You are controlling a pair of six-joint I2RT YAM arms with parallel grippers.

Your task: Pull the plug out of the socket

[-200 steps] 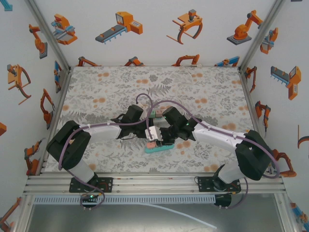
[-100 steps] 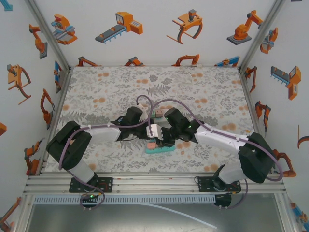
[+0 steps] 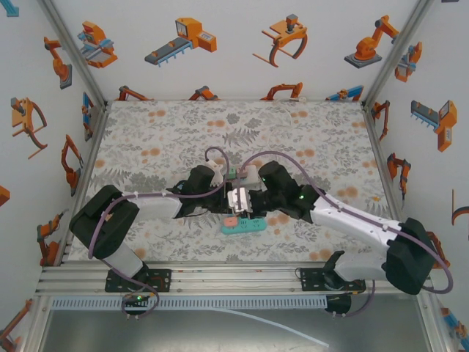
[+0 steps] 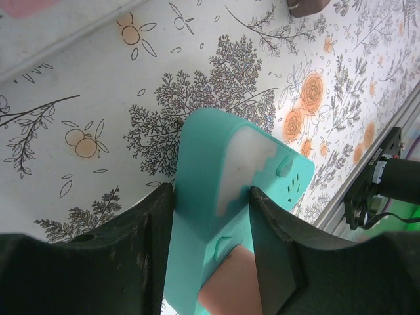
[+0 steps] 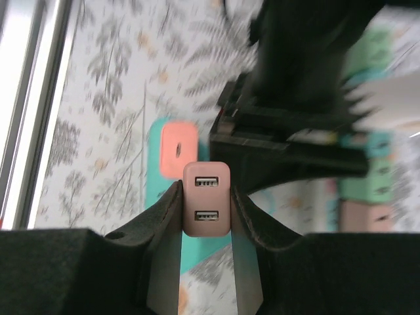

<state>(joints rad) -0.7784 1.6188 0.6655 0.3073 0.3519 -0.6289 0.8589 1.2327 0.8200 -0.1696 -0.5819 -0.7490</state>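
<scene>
**Overhead view.** We see the left arm [image 3: 146,207] reaching in from 8 o'clock and the right arm [image 3: 352,220] from 4 o'clock. They meet above the socket [image 3: 249,227], a teal strip lying flat on the floral desk [image 3: 146,147]. The strip sits just toward 6 o'clock of the desk's centre, with its long axis running from 9 to 3 o'clock.

**Left wrist view.** The left tool [image 4: 210,191] is clamped on the socket [image 4: 226,154]. One dark finger [image 4: 141,249] presses its long side at 7 o'clock and the other presses at 5 o'clock. The teal body projects between them toward 12 o'clock over the desk. A pale pink patch [image 4: 226,292] shows on the strip at 6 o'clock, between the fingers; we cannot tell what it is.

**Right wrist view.** The right tool [image 5: 206,190] pinches the plug [image 5: 206,210], a pink block with two USB ports [image 5: 206,183] facing the camera. The fingers lie flat against its two sides, and its upper end sticks out beyond the fingertips. Behind it lies the blurred socket, with its pink switch [image 5: 178,149] at 11 o'clock of the plug. The dark body of the left arm stands at 1 o'clock. We cannot tell whether the plug's pins sit in the socket or clear of it.
</scene>
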